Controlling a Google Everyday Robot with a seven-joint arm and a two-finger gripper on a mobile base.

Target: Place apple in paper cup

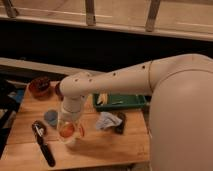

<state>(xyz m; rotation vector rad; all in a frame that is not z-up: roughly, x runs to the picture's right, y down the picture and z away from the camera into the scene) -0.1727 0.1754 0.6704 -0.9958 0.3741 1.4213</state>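
Wooden table [105, 147] stands before a dark wall; at its 8 o'clock your gripper [69, 131] hangs open over the apple [66, 130] in the paper cup [70, 137].

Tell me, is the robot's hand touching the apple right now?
Cannot tell. In the camera view, the gripper hangs over the paper cup with the apple right at it, but the arm's wrist hides where they would meet.

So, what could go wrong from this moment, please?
The gripper hangs low over the wooden table with the small orange-yellow apple at its tip. The arm hides most of the cream-white paper cup, so a release may miss the rim. The small blue round cup stands close and could be bumped.
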